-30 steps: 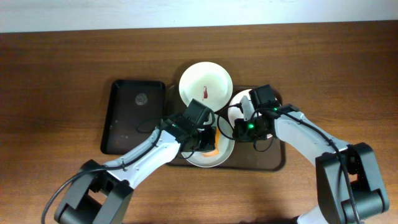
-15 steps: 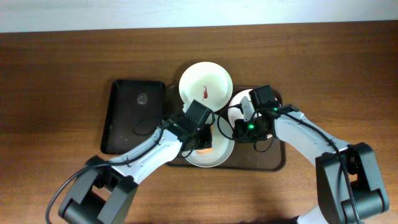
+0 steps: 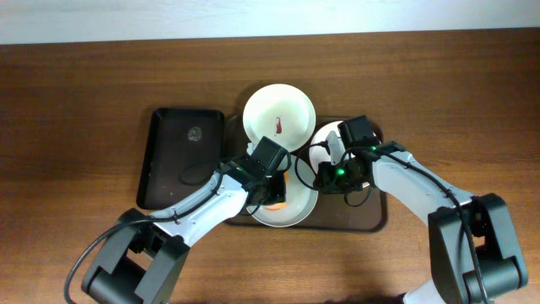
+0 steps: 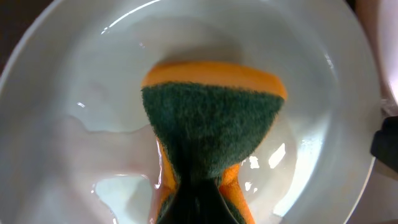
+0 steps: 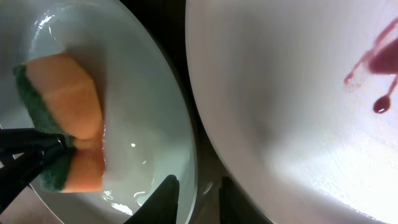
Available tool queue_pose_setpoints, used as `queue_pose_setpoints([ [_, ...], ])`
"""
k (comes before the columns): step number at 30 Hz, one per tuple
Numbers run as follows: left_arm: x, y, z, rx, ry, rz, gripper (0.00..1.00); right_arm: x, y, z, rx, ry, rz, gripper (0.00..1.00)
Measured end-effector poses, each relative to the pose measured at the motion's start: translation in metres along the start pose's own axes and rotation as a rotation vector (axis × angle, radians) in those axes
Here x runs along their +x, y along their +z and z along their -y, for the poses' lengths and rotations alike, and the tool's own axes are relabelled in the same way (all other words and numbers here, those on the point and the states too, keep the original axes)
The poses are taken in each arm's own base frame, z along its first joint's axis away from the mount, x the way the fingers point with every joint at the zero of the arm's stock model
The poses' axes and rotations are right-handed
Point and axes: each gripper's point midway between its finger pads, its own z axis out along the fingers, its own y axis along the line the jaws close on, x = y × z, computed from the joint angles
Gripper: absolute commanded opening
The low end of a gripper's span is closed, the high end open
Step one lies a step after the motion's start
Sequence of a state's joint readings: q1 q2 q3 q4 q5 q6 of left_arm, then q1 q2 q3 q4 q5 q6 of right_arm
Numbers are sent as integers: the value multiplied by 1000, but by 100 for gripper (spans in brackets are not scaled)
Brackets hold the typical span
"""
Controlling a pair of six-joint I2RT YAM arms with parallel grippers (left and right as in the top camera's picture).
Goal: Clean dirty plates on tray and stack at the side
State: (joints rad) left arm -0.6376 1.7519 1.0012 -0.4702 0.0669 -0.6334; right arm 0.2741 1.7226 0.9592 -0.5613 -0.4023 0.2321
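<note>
While left gripper [image 4: 196, 190] pinches sponge [image 4: 211, 121], tray [image 3: 371, 221] long side-to-side

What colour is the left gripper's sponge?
Orange with a dark green scouring face; the sponge shows best in the left wrist view.

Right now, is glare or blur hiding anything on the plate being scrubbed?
Left wrist: sponge sharp, small glints on the wet scrubbed plate, nothing washed out. Right wrist: the neighbouring plate and its red smear are soft. Overhead: even light, left gripper overlaps that plate.
</note>
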Motion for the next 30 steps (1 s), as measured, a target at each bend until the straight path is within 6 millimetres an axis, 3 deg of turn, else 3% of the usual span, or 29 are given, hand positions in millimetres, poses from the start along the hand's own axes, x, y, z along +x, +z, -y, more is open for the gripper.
queue_pose_setpoints([
  [5, 1, -4, -18, -63, -24, -15, 0, 0, 0, 0, 0, 0, -2, 24],
  [10, -10, -18, -27, -77, -14, 28, 0, 0, 0, 0, 0, 0, -2, 23],
  [18, -41, -76, -26, -57, 26, 213, 0, 3, 0, 1, 2, 3, -11, 33],
  [20, -50, -89, -43, -88, -12, 247, 0, 5, 0, 1, 4, 8, -19, 33],
  [30, -76, -102, -121, -226, -46, 275, 0, 7, 0, 1, 6, 11, -26, 34],
])
